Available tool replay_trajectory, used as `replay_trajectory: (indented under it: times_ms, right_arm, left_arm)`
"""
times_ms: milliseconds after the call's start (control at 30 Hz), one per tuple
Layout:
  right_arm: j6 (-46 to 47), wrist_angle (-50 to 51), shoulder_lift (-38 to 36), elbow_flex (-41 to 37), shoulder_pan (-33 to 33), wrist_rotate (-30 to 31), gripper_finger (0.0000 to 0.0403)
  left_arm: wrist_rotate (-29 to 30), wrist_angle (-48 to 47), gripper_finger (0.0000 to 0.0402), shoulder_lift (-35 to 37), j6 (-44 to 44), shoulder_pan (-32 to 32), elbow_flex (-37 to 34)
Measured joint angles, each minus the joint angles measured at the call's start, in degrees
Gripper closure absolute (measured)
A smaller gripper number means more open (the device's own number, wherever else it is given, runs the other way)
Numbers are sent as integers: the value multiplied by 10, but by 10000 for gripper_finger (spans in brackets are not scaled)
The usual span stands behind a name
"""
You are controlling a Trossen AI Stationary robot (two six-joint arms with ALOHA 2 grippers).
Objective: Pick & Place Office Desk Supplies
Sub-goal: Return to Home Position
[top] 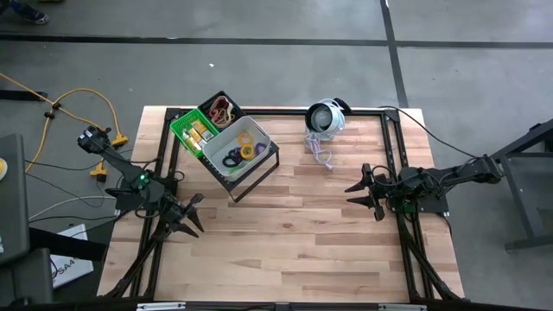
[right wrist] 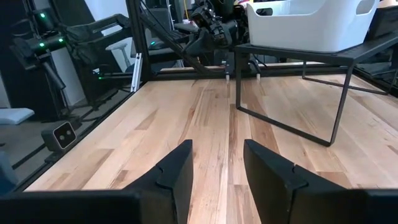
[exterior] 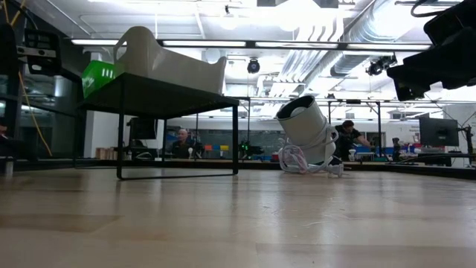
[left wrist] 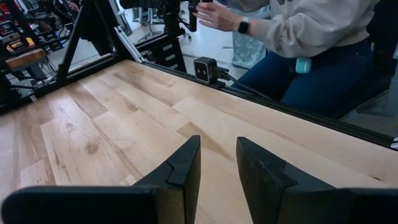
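Table [top: 285, 250], one, is carrying everything listed. Rack [exterior: 171, 95], one, black, is standing toward the far left of it, bearing three bins side by side: black bin [top: 210, 105], green bin [top: 180, 130], white bin [top: 214, 149]. Grippers, two: left gripper [top: 193, 214] and right gripper [top: 352, 195] are hovering near opposite table sides, fingers parted, grasping nothing. Loops [top: 240, 154] are lying in the white bin, yellow pieces [top: 199, 131] in the green bin; both are too small to count. Judged step: sorting is looking complete, homing is done, calling for no further retreat.
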State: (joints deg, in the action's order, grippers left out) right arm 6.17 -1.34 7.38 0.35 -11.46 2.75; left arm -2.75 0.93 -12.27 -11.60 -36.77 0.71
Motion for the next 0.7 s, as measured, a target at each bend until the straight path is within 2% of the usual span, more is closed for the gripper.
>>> replay_trajectory:
  times_ms: [700]
  right_arm:
    - [0,-1,0,0,0,1,277]
  left_arm:
    - [0,0,304,0,0,0,0]
